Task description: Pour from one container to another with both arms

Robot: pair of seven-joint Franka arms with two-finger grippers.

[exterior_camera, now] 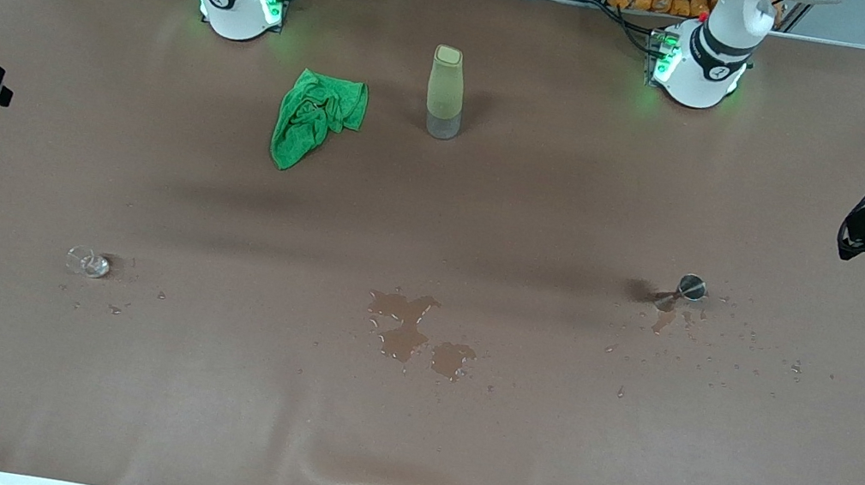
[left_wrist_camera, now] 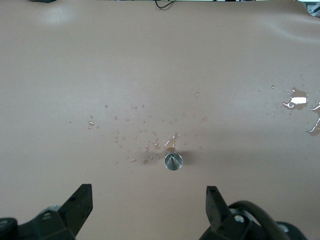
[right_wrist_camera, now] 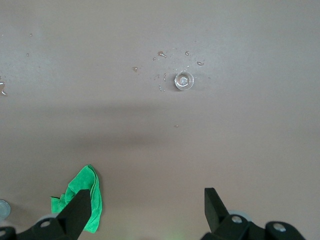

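Nearest the front camera: puddle [exterior_camera: 418, 336] mid-table, with scattered droplets toward both ends. Small clear glass [exterior_camera: 87, 262] stands toward the right arm's end, about as near the camera as the puddle; small metal jigger-like cup [exterior_camera: 691, 287] stands toward the left arm's end, a bit farther from the camera, wet patch touching it. Tall pale bottle [exterior_camera: 446, 93] upright near the bases, green cloth [exterior_camera: 315, 116] beside it toward the right arm's end. Left gripper [left_wrist_camera: 149, 205] hangs high over the metal cup, fingers spread wide, nothing held. Right gripper [right_wrist_camera: 148, 207] is up over the table with the cloth edge below, glass well ahead of it, fingers wide apart, empty. Step in hand looks like the approach: each arm should descend straight onto its own vessel, centre it between the fingers, close gently; the glass is tiny and the mat is wet, so slipping is likely. Plenty of bare table [exterior_camera: 200, 397] around both vessels; edges well away; the bottle and cloth sit clear of either descent.
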